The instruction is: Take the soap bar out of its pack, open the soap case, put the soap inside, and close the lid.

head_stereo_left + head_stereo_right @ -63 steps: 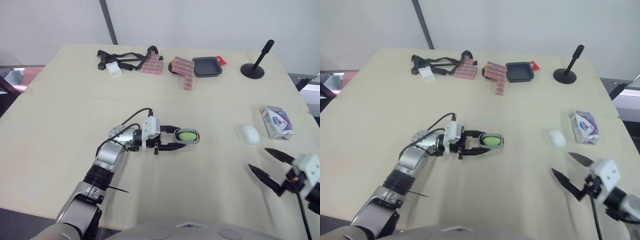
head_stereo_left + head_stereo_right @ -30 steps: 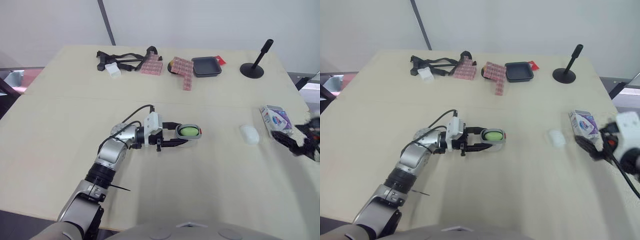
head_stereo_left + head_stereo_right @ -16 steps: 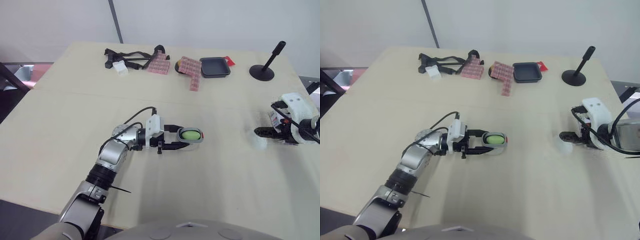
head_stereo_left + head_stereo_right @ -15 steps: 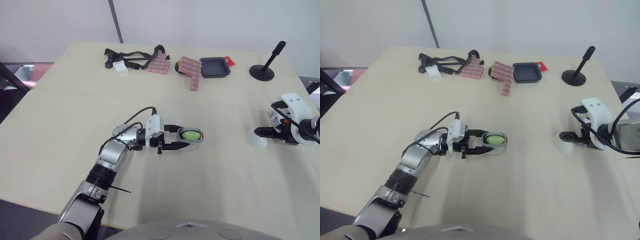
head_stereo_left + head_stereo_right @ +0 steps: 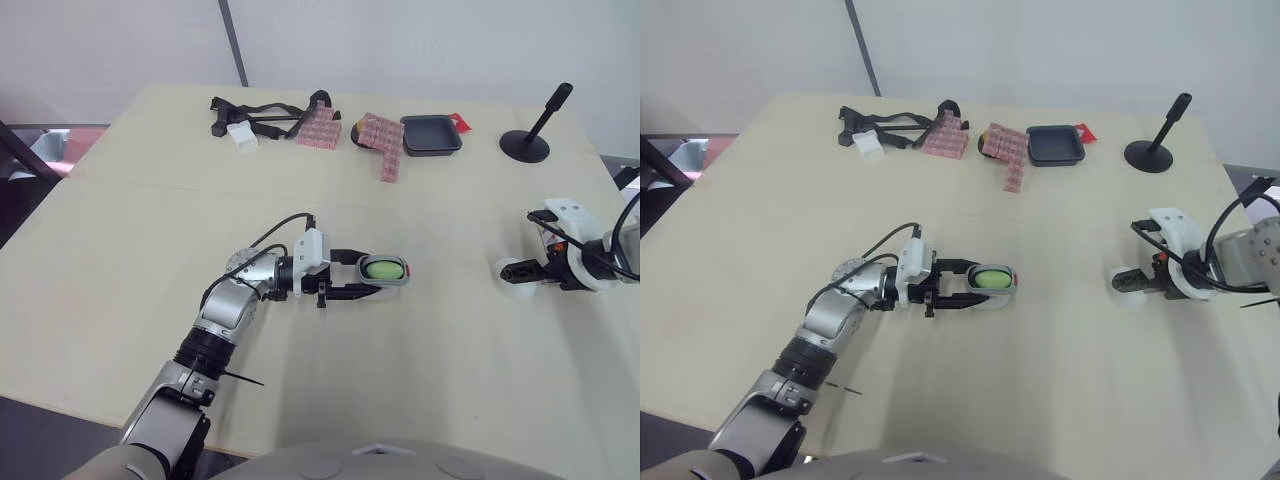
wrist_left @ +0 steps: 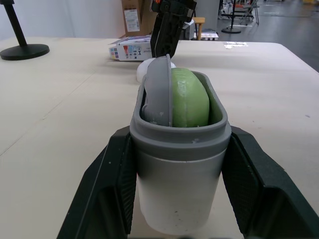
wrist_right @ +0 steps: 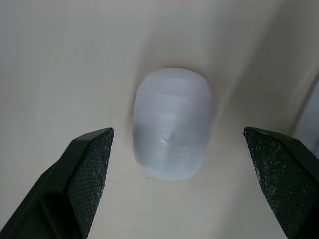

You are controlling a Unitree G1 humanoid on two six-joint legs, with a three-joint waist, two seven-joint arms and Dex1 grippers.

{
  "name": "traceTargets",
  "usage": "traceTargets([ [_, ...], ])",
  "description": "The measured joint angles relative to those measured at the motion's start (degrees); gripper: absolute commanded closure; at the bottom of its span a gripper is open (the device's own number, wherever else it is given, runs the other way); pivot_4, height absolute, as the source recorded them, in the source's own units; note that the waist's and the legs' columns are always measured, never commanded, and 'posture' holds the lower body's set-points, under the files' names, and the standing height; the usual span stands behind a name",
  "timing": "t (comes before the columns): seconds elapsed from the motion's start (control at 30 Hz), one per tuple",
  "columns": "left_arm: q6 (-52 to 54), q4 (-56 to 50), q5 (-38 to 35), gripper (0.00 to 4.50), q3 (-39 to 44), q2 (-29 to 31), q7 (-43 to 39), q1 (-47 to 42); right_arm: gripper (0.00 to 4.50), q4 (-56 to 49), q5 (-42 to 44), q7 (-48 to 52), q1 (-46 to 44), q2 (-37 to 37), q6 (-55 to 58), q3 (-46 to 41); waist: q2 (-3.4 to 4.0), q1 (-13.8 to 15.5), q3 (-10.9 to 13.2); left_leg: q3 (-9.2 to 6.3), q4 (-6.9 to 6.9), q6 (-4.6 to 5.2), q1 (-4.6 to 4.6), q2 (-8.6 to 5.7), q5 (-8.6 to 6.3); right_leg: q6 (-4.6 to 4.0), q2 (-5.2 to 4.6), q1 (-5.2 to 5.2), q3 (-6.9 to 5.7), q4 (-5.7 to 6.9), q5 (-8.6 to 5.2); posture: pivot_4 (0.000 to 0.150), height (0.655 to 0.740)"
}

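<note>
Left hand (image 5: 381,271): clamped on the soap case (image 6: 179,164), one black finger pressed to each side
Soap case: lid off, open side up, near the middle of the desk (image 5: 450,380)
Soap (image 6: 192,99): green, sitting inside the case with a grey piece on edge beside it
Right hand (image 7: 177,132): spread wide, holding nothing, a finger on either side of the lid (image 7: 172,109) and clear of it
Lid: white, lying on the desk on the robot's right, well apart from the case
Soap pack (image 6: 128,50): on the desk just beyond the lid

Lab or test hall: pale worktables (image 5: 110,250), bare white wall (image 5: 400,40), cardboard boxes (image 6: 131,15), grey floor (image 6: 284,12) behind.
</note>
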Motion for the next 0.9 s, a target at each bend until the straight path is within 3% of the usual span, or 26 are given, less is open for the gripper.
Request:
traceTargets([
  [0.43, 0.02, -0.17, 0.08, 2.59, 0.00, 0.12, 0.04, 0.14, 0.03, 1.82, 0.02, -2.33, -0.57, 2.27, 0.04, 1.09, 0.00, 0.01, 0.00, 0.02, 0.02, 0.00, 0.00, 0.01, 0.00, 0.00, -0.01, 0.00, 0.00, 0.02, 0.00, 0.150, 0.7400],
  [0.7, 0.12, -0.54, 0.18, 2.59, 0.00, 0.12, 0.41, 0.66, 2.47, 1.78, -1.30, -2.58, -0.95, 2.70, 0.05, 1.99, 0.00, -0.02, 0.00, 0.02, 0.02, -0.01, 0.01, 0.02, 0.00, 0.00, 0.00, 0.00, 0.00, 0.03, 0.00, 0.150, 0.7400],
  [0.9, 0.46, -1.33, 0.22, 2.59, -0.02, 0.07, 0.87, 0.71, 2.58, 1.31, -2.23, -1.67, -1.29, 2.64, 0.06, 3.11, 0.00, -0.02, 0.00, 0.03, 0.03, -0.01, 0.00, 0.02, 0.00, 0.00, -0.01, 0.00, -0.01, 0.04, 0.00, 0.150, 0.7400],
])
